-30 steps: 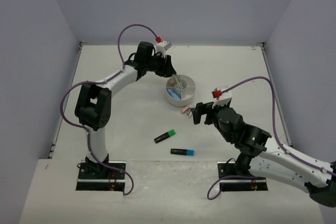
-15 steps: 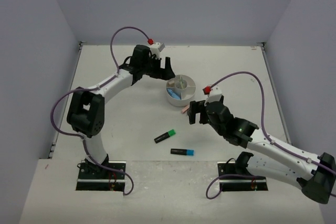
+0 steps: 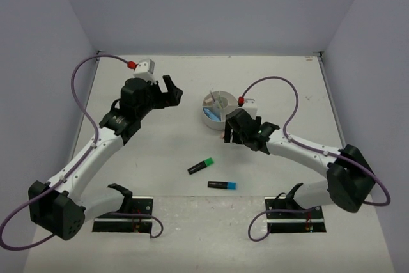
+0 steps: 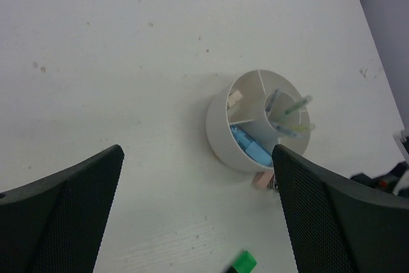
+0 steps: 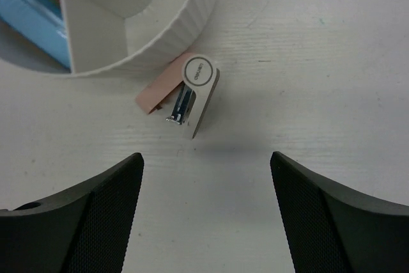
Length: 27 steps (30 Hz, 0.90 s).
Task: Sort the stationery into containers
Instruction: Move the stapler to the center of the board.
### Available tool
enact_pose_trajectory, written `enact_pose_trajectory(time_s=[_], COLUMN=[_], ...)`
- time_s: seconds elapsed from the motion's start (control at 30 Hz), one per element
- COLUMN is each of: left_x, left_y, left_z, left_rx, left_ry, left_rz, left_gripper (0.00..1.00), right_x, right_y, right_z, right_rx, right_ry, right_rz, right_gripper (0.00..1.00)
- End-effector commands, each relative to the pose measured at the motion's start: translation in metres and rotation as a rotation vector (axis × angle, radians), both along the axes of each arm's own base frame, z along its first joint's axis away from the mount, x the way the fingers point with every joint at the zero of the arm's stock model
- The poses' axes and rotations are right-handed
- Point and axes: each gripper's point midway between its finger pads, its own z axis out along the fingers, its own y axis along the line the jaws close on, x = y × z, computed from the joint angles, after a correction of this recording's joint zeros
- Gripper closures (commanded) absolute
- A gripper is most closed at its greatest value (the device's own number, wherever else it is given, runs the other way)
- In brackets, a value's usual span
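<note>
Right wrist — jaws spread, above pink-white item (image 5: 189, 91)

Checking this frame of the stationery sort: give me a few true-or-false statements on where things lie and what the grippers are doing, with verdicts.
1. The green highlighter and blue highlighter lie on the table, outside the organiser. True.
2. The right gripper is clamped on the pink-and-white item. False: its jaws are open, and the item lies on the table beside the organiser's wall.
3. The left gripper is carrying a pen. False: it is open and empty.
4. The organiser's middle holds thin pens. True.
</note>
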Motion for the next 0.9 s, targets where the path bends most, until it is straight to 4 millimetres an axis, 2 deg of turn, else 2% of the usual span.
enact_pose_trajectory(time_s=[0.0,0.2,0.3,0.53,0.67,0.87], left_x=[-0.027,-0.057,-0.063,-0.072,-0.074,-0.077], left_y=[0.005,0.009,0.013,0.001,-0.004,-0.009], left_z=[-0.016,-0.051,-0.062,-0.062,-0.065,-0.067], left_rx=[0.021,0.081,0.107,0.094,0.093,0.095], left_ry=[0.016,0.076,0.099,0.099,0.105,0.108], left_rz=[-0.054,-0.129,-0.135,-0.192,-0.215,-0.236], left_gripper=[0.00,0.00,0.00,0.00,0.00,0.00], right_x=[0.024,0.040,0.043,0.050,0.054,0.047], right_y=[0.005,0.018,0.017,0.022,0.030,0.016], right_z=[-0.004,-0.015,-0.026,-0.047,-0.052,-0.062], right_rx=[0.041,0.114,0.115,0.077,0.095,0.053], right_ry=[0.002,-0.013,-0.011,0.011,0.011,0.023], right_rz=[-0.192,-0.310,-0.356,-0.381,-0.357,-0.414], right_gripper=[0.19,0.19,0.19,0.21,0.22,0.27])
